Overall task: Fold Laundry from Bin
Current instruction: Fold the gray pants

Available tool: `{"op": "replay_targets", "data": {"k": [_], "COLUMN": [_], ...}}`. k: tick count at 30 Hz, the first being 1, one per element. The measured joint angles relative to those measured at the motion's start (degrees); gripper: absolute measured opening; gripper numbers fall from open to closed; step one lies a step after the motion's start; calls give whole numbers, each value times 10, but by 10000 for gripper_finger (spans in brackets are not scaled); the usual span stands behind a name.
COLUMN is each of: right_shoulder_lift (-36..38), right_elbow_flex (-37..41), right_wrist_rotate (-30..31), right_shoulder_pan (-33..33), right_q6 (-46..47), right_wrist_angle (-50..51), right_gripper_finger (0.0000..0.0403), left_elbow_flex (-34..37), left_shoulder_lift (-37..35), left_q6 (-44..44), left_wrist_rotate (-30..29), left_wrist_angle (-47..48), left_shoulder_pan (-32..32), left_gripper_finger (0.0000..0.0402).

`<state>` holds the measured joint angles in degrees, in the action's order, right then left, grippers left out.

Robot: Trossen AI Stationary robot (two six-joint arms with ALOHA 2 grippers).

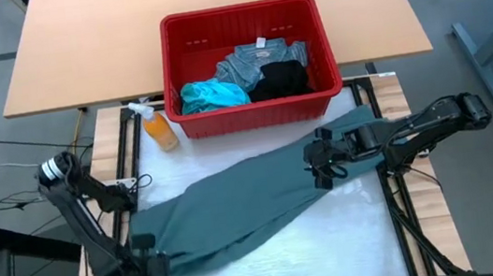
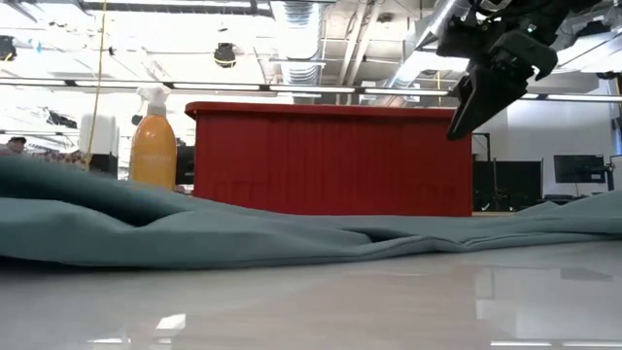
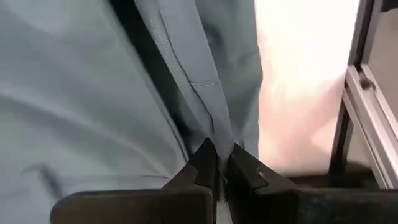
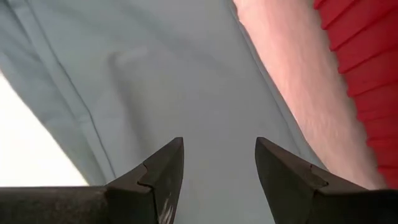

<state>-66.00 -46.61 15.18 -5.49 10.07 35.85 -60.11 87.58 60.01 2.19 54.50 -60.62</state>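
A muted grey-green garment [image 1: 254, 198] lies stretched slantwise over the white table top, from the near left toward the far right. My left gripper [image 1: 143, 256] is at its near left end, shut on the cloth [image 3: 93, 93]. My right gripper [image 1: 320, 165] hangs open above the garment's far right part [image 4: 186, 74]; in the low view it [image 2: 486, 97] is clear of the cloth. The red bin [image 1: 236, 11] stands at the table's far edge and holds a mottled blue-grey [image 1: 261, 61], a turquoise [image 1: 213, 95] and a black [image 1: 279, 79] piece of laundry. My left gripper pinches a bunched, seamed fold [image 3: 214, 134] at the garment's near left end between its two fingers. The fingers come from above, pointing down. Creases run from the pinch out into the cloth, whose remaining length lies on the table; how many layers are held I cannot tell.
An orange spray bottle [image 1: 159, 130] stands left of the bin at the table's far left. Dark frame rails [image 1: 396, 204] run along the table's left and right sides. Bare white table top [image 1: 334, 240] shows near the front right.
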Motion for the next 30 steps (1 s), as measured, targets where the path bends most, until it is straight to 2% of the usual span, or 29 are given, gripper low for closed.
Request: {"op": "replay_targets", "data": {"k": [4,6,9,15,22,26,30], "right_shoulder_lift": [0,0,0,0,0,0,0], "right_elbow_flex": [0,0,0,0,0,0,0], "right_wrist_rotate": [4,26,68,76,77,89,89], "right_shoulder_pan": [4,18,54,145,266,327,373], "right_q6": [30,72,133,161,45,-20,-124], "right_wrist_angle": [61,131,217,282,287,307,338], "right_gripper_finger": [221,221,221,221,221,221,221], "left_elbow_flex": [29,34,34,33,6,-3,-4], "left_shoulder_lift": [53,75,100,116,78,19,-20], "left_q6": [5,-1,17,23,20,45,91], "left_wrist_rotate": [36,54,51,98,122,84,35], "left_wrist_angle": [-63,-69,-57,-41,39,55,81], "left_shoulder_pan": [6,9,8,26,35,28,12], "left_gripper_finger": [0,0,5,60,141,171,180]}}
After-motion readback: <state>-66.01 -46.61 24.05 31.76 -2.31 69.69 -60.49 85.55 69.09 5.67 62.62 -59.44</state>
